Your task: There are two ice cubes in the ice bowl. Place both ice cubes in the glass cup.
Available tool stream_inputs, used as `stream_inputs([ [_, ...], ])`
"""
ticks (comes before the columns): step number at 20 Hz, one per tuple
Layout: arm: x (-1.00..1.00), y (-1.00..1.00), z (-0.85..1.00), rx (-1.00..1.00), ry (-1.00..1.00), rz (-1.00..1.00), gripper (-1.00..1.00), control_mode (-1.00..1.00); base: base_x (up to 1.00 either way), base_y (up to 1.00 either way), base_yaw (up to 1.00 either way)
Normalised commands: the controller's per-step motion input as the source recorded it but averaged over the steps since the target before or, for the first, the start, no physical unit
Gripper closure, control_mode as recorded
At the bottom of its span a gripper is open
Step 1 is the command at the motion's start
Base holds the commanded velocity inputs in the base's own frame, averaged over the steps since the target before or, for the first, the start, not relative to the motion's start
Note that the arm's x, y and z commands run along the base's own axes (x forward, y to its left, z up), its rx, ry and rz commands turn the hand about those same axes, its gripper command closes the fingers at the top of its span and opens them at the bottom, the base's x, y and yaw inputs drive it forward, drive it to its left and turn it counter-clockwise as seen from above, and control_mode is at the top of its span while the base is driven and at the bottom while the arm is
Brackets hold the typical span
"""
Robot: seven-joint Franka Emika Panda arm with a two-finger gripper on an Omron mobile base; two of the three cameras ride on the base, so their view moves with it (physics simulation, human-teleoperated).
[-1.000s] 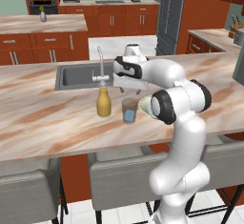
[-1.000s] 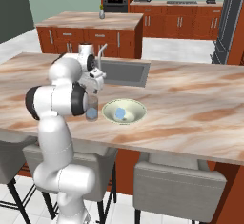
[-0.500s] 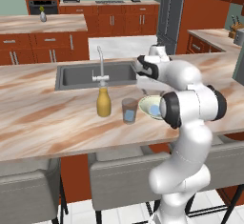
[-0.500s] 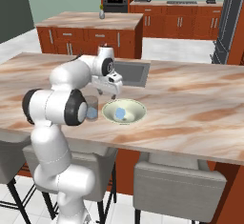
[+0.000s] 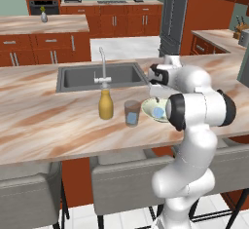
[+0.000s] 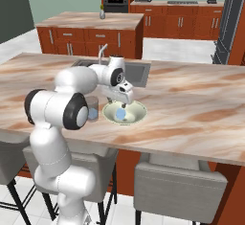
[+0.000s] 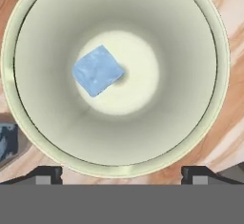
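Poised directly above the ice bowl [image 7: 209,123], the gripper [image 6: 125,94] points straight down with its jaws spread wide and nothing between them, a stance that suits dropping onto the one ice cube [image 7: 97,70] left inside. That cube rests on the flat bottom of the bowl, a little off centre; it is a pale blue, cloudy, blocky lump with soft edges, likely slick and prone to skate away if pinched off-square. The bowl itself is shallow and round, a smooth cream-green with gently sloped walls that would funnel the cube back to the middle. Just to the left of the bowl stands the glass cup [image 5: 132,112], a clear, straight-sided tumbler with something blue low inside, which I judge to be the other cube. Further left, a yellow bottle [image 5: 105,104] stands near the sink [image 5: 78,79] on the veined marble counter [image 5: 44,125].
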Motion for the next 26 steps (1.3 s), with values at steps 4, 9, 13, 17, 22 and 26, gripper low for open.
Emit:
stream_inputs([
  [4,0.02,0.0,-0.38,0.0,0.0,0.0,-1.0,-1.0,0.0,0.0,0.0],
  [9,0.27,0.0,-0.33,0.0,0.0,0.0,-1.0,-1.0,0.0,0.0,0.0],
  [13,0.21,0.0,-0.25,0.0,0.0,0.0,-1.0,-1.0,0.0,0.0,0.0],
  [17,0.17,0.0,-0.21,0.0,0.0,0.0,-1.0,-1.0,0.0,0.0,0.0],
  [22,0.15,-0.08,-0.16,0.01,-0.05,0.0,-1.0,-1.0,0.0,0.0,0.0],
  [26,0.15,-0.12,-0.08,0.04,-0.08,0.0,-1.0,-1.0,0.0,0.0,0.0],
])
